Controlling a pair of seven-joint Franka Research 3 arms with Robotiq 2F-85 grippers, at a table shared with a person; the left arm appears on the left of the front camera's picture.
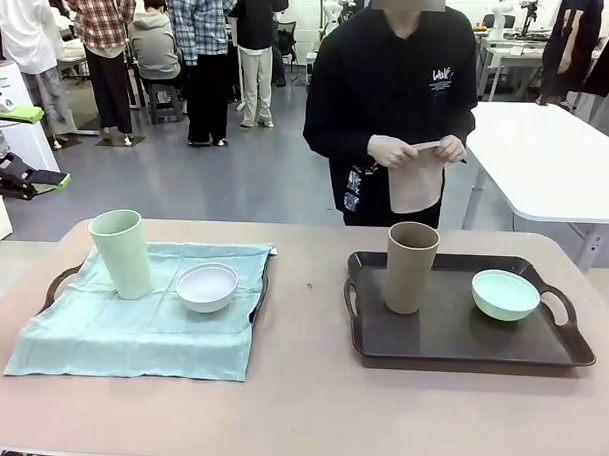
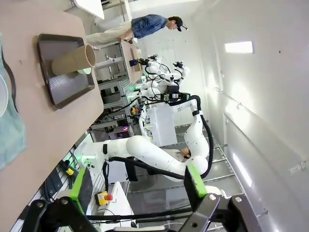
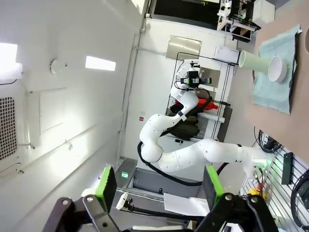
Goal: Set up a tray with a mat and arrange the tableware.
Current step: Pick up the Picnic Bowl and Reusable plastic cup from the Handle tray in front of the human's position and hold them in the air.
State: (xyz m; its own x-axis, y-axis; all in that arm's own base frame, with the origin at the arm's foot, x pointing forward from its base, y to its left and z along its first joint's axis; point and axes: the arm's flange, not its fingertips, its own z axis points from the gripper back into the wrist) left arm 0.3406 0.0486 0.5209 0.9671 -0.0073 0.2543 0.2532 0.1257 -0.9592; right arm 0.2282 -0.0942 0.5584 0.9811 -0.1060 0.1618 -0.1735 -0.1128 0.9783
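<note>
- We saw two trays side by side on the surface point(image 1: 308, 408). The left tray point(image 1: 58, 282) was covered by a teal mat point(image 1: 131, 332), and the right tray point(image 1: 451, 333) was dark and bare.
- On the mat stood the pale green cup point(image 1: 124, 252), with the white bowl point(image 1: 206, 286) just beside it on its right.
- On the right tray stood the tan-brown cup point(image 1: 411, 267), with the mint green bowl point(image 1: 504, 294) near it, toward the right handle.
- Both cups stood upright with the long axis vertical, mouths up, bodies narrowing toward the base. Both bowls sat mouth up.
- We judged the cups light, stiff and matte, so not very slippery, yet tall and easy to tip. The safest hold seemed to be across the body at about mid-height.
- We judged the bowls light and rigid too, best pinched at the rim with one finger inside and one outside.
- The mat was soft, limp and creased. Its long side ran left to right and its near edge spilled over the tray. We would lift it by a corner.
- At the far side, the person's hands point(image 1: 419, 149) held a tan cloth point(image 1: 416, 187). It was possibly a second mat, though we could not be sure.
- The left pincer point(image 2: 137, 186) and the right pincer point(image 3: 159, 187) both had their fingers apart and held nothing. Both were aimed out into the room, away from the cups and bowls.
</note>
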